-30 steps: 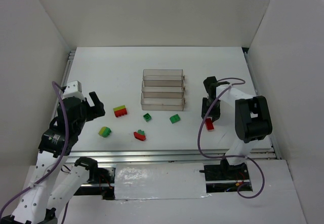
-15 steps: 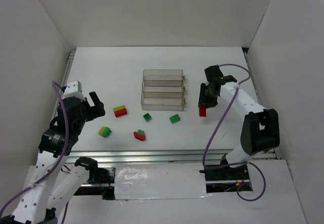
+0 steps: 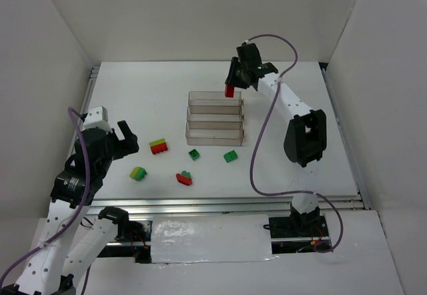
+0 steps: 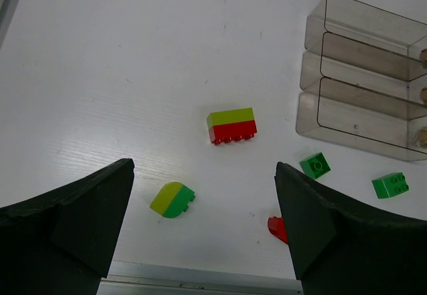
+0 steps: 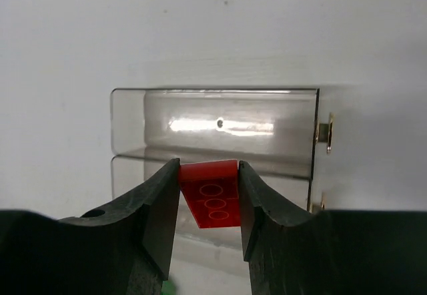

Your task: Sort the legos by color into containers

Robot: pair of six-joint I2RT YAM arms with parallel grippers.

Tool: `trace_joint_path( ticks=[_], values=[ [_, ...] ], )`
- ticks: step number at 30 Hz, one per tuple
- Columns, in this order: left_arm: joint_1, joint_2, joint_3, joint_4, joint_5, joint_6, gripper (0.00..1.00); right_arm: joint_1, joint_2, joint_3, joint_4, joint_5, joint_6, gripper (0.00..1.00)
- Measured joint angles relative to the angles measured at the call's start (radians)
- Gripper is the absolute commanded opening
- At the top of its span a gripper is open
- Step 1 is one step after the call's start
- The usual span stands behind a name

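My right gripper [image 3: 231, 88] is shut on a red lego [image 3: 229, 91] and holds it above the far bin of the three clear containers [image 3: 215, 119]. In the right wrist view the red lego [image 5: 212, 193] sits between the fingers over the clear bins [image 5: 213, 125]. My left gripper [image 3: 127, 139] is open and empty at the left. On the table lie a yellow-green and red stack [image 3: 158, 146], a yellow-green and green piece [image 3: 138, 173], a red and green piece [image 3: 184, 177] and two green legos [image 3: 193, 153] [image 3: 230, 155]. The left wrist view shows them [image 4: 231, 124] [image 4: 172, 199] [image 4: 314, 166] [image 4: 391, 185].
White walls enclose the table on three sides. A metal rail [image 3: 227, 205] runs along the near edge. The right arm's purple cable [image 3: 257, 168] hangs over the right part of the table.
My right gripper has carried the red lego from the table's right side, near the front, up and back to above the far bin. The left arm has not moved.
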Motion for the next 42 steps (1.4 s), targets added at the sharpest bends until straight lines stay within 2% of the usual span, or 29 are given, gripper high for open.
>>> trace_joint_path(
  ticks=[2,7,12,13,15,18,21,22,23,30,34,37,40,42],
  values=[
    [0.0,-0.001,-0.002,0.004,0.002,0.0,0.99,0.001,0.084,0.066,-0.001,0.029,0.0,0.03],
    [0.005,0.012,-0.002,0.006,0.011,0.003,1.0,0.008,0.168,0.078,0.003,0.08,-0.003,0.08],
    [0.013,0.026,-0.003,0.012,0.029,0.021,0.99,0.015,0.234,0.155,0.005,0.101,-0.016,0.24],
    [0.016,0.027,-0.003,0.014,0.032,0.022,1.0,0.016,0.245,0.166,0.008,0.101,-0.02,0.32],
    [0.019,0.031,-0.004,0.018,0.04,0.023,1.0,0.016,0.253,0.17,0.007,0.106,-0.028,0.42],
    [0.024,0.039,-0.004,0.02,0.053,0.024,0.99,0.016,0.259,0.171,0.006,0.116,-0.037,0.45],
    [0.028,0.045,-0.004,0.02,0.06,0.025,0.99,0.016,0.261,0.171,0.006,0.12,-0.045,0.66],
    [0.03,0.046,-0.004,0.02,0.063,0.025,0.99,0.016,0.261,0.171,0.006,0.12,-0.049,0.9],
    [0.031,0.046,-0.004,0.02,0.064,0.025,0.99,0.016,0.261,0.171,0.006,0.12,-0.047,0.99],
    [0.052,0.081,-0.005,0.024,0.077,0.024,0.99,0.032,0.227,0.13,0.014,0.129,-0.064,1.0],
    [0.087,0.123,-0.005,0.027,0.09,0.024,1.0,0.097,0.092,0.021,0.0,0.188,-0.046,1.0],
    [0.103,0.139,-0.005,0.025,0.084,0.02,1.0,0.235,-0.082,-0.124,-0.002,0.294,0.021,1.0],
    [0.11,0.124,-0.005,0.019,0.056,0.015,1.0,0.465,-0.245,-0.286,0.018,0.41,0.134,1.0],
    [0.112,0.112,-0.005,0.016,0.039,0.011,0.99,0.608,-0.287,-0.351,0.023,0.454,0.21,1.0]
  ],
)
